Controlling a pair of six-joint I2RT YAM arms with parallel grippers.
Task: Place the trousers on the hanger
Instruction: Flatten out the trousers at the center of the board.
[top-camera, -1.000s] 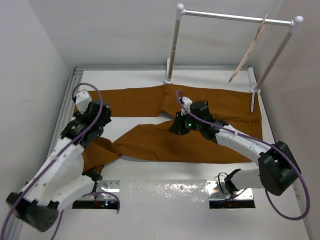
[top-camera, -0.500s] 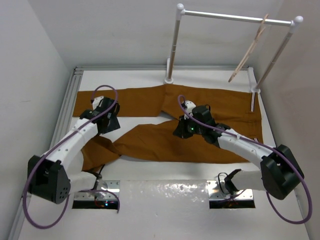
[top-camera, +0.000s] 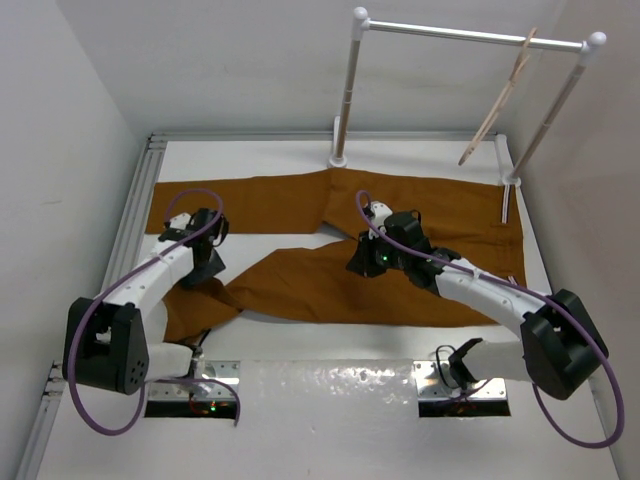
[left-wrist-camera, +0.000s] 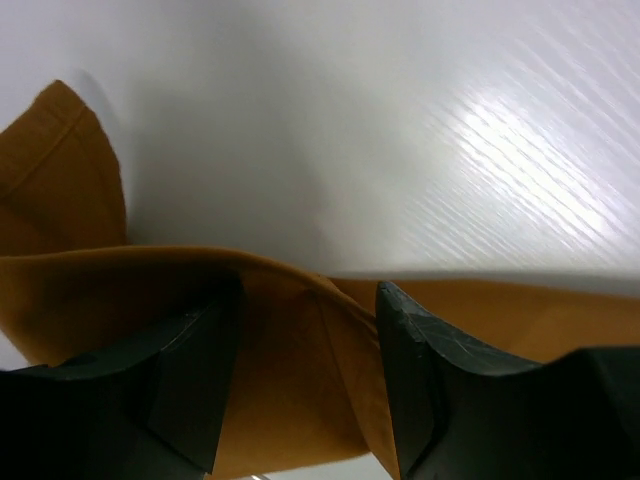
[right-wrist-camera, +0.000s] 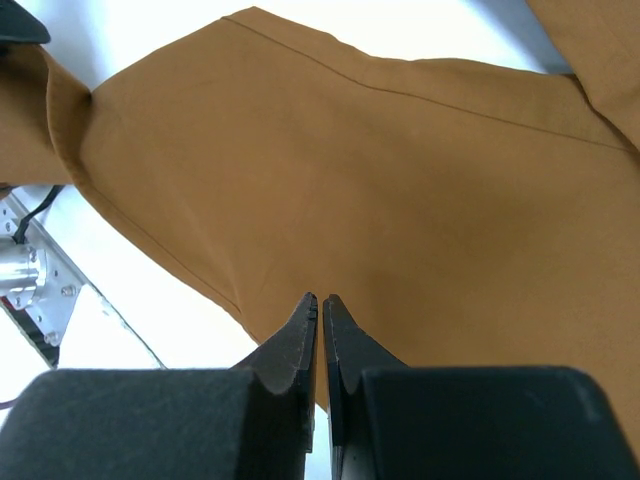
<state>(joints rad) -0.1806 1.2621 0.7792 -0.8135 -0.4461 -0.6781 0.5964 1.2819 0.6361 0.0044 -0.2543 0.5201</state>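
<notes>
The rust-brown trousers (top-camera: 300, 285) lie spread flat across the table, the legs toward the left and the waist toward the right. My left gripper (top-camera: 205, 268) is low at the folded left end of the near leg. In the left wrist view the gripper (left-wrist-camera: 308, 375) is open, with a raised fold of the cloth (left-wrist-camera: 70, 290) between its fingers (left-wrist-camera: 190, 380). My right gripper (top-camera: 360, 262) is over the middle of the near leg. In the right wrist view it (right-wrist-camera: 320, 300) is shut, its tips well above the cloth (right-wrist-camera: 400, 150). The pale hanger (top-camera: 497, 100) hangs on the rail at the back right.
The white clothes rail (top-camera: 470, 35) stands at the back right on two posts. An aluminium rail (top-camera: 135, 215) borders the table's left side. Metal mounting plates (top-camera: 215, 372) with cables lie at the near edge; one shows in the right wrist view (right-wrist-camera: 30, 270). White walls enclose three sides.
My left arm has swung so its gripper moved nearer and down onto the fold at the left end of the near leg. The right gripper has barely moved.
</notes>
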